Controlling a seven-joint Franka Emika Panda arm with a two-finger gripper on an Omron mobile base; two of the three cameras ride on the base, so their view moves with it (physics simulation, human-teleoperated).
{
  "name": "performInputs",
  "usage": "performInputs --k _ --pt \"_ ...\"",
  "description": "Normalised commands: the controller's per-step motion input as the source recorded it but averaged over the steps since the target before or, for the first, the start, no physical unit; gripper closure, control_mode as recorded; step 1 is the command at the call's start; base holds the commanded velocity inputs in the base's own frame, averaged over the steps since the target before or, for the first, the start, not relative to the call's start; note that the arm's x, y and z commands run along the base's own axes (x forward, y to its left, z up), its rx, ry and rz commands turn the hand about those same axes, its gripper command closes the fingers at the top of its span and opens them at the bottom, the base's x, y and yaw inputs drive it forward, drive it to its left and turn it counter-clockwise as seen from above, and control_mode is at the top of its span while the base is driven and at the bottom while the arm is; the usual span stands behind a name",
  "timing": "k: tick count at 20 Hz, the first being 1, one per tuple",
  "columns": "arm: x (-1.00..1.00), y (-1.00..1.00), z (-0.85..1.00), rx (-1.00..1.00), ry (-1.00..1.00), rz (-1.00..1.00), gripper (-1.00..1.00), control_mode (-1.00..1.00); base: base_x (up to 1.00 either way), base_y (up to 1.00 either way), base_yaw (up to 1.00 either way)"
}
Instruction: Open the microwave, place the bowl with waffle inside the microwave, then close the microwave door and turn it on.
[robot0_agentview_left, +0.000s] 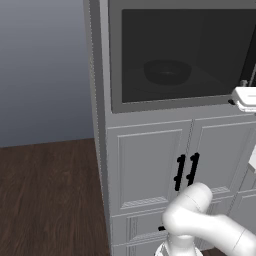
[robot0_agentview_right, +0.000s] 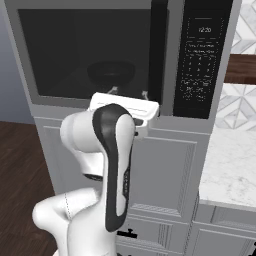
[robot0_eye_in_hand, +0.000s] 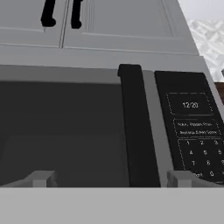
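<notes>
The microwave is built into the grey cabinet wall. Its door looks shut, flush with the black keypad panel. Through the tinted glass the bowl shows as a dark round shape on the cavity floor; I cannot make out a waffle in it. My gripper hovers open just in front of the door's lower edge, its fingertips either side of the long black handle, with nothing between them.
Panelled cabinet doors with short black handles lie below the microwave. A white marble counter runs to the right. Dark wood floor stretches to the left of the cabinet wall.
</notes>
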Motion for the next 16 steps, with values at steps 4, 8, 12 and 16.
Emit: performInputs --k 4,8,12,16 --pt "-0.42 -0.94 0.0 0.0 0.11 -0.07 -1.0 -1.0 0.0 0.0 0.0" --pt "-0.13 -1.0 0.01 0.02 0.16 -0.1 -1.0 -1.0 0.0 0.0 0.0" --pt "0.0 -1.0 0.0 0.03 0.17 -0.1 -1.0 -1.0 0.0 0.0 0.0" --pt "0.0 -1.0 -0.06 0.07 0.08 -0.01 -1.0 -1.0 0.0 0.0 0.0"
